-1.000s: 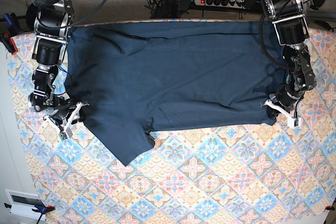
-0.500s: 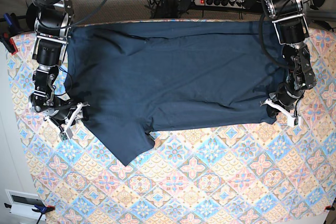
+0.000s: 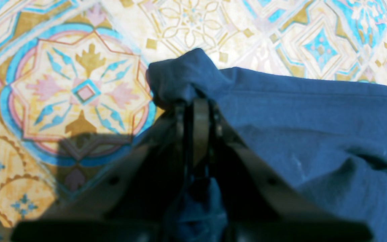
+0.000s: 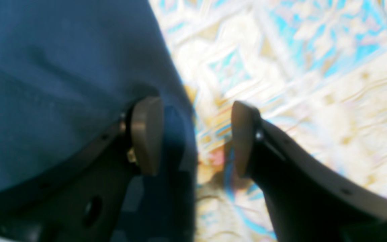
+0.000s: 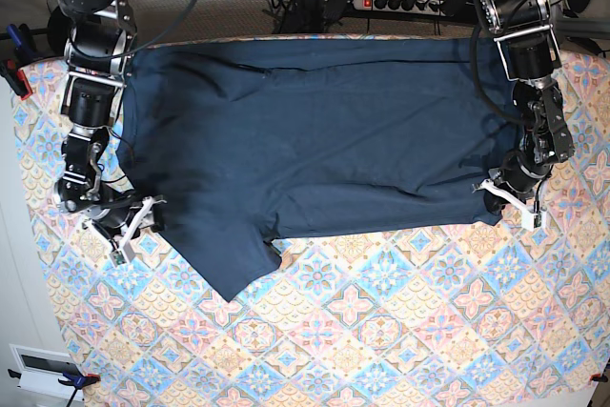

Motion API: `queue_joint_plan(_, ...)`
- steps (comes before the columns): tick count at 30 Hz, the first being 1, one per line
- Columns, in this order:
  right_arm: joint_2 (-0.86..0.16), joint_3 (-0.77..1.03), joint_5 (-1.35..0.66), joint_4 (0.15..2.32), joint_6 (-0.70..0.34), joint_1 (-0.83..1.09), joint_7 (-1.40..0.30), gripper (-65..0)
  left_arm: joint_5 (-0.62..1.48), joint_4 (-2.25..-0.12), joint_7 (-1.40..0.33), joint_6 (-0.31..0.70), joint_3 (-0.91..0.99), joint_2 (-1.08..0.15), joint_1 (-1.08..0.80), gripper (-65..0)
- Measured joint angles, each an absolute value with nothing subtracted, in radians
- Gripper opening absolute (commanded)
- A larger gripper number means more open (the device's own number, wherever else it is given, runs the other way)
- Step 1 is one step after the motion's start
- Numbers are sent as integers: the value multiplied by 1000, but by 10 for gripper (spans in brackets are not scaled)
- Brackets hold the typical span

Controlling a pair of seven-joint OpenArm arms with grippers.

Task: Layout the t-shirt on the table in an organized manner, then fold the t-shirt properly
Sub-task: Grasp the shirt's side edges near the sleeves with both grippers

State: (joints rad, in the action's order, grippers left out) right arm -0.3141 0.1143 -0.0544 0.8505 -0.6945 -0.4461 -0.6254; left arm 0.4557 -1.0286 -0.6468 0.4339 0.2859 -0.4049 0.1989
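- Nearest edge: the table [image 5: 400, 331] shows only bare patterned cloth along the near side; no part of the garment reaches it.
- Sleeve: one sleeve [image 5: 229, 269] of the t-shirt [image 5: 315, 131] juts toward the near side at an angle, flat but not squared to the body. Judgement: it remains to be folded in.
- Right gripper [image 4: 193, 134]: fingers stand wide apart, one pad [image 4: 144, 134] resting over the edge of the cloth, the other pad over bare table. Nothing is held. In the base view it sits at the garment's edge beside the sleeve.
- Left gripper [image 3: 195, 111]: jaws pinched tight on a bunched corner of the t-shirt [image 3: 314, 134], cloth puckered up just beyond the tips. In the base view this is the near corner at the opposite end of the garment.
- Middle: the body of the t-shirt lies spread across the table, broadly flat, with shallow creases running through the centre and some slack rippling near the held corner.
- Far side: the far edge of the t-shirt lies along the far edge of the table, fairly straight. The collar and the second sleeve cannot be made out.
- Assessment: laying out appears mostly complete; final smoothing and release of the held corner are outstanding. No fold is visible in the body. Judgement: the folding stage has not yet begun and makes up the bulk of the remaining work.
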Motion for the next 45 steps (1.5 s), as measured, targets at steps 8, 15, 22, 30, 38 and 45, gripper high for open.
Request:
queue_joint_plan(8, -284, 110, -59, 850, -695, -448, -618, -369, 456, -1029, -647, 434, 286, -405, 199, -650)
queue_joint_plan(15, -277, 112, -57, 850, -696, -448, -608, -443, 455, -1029, -647, 434, 286, -405, 199, -650)
queue_joint_plan(22, -284, 112, -56, 850, -695, -448, -595, -443, 455, -1029, -647, 434, 286, -405, 199, -650)
queue_joint_plan(30, -286, 112, -56, 850, -696, -446, -572, -443, 455, -1029, -647, 434, 286, -405, 199, -650)
queue_joint_plan(38, -292, 113, -76, 741, -696, -447, -498, -443, 455, -1029, -647, 435, 286, -405, 199, -650)
queue_joint_plan(45, -296, 113, -76, 733, -696, -449, -493, -481, 456, -1029, -647, 434, 286, -405, 199, -650)
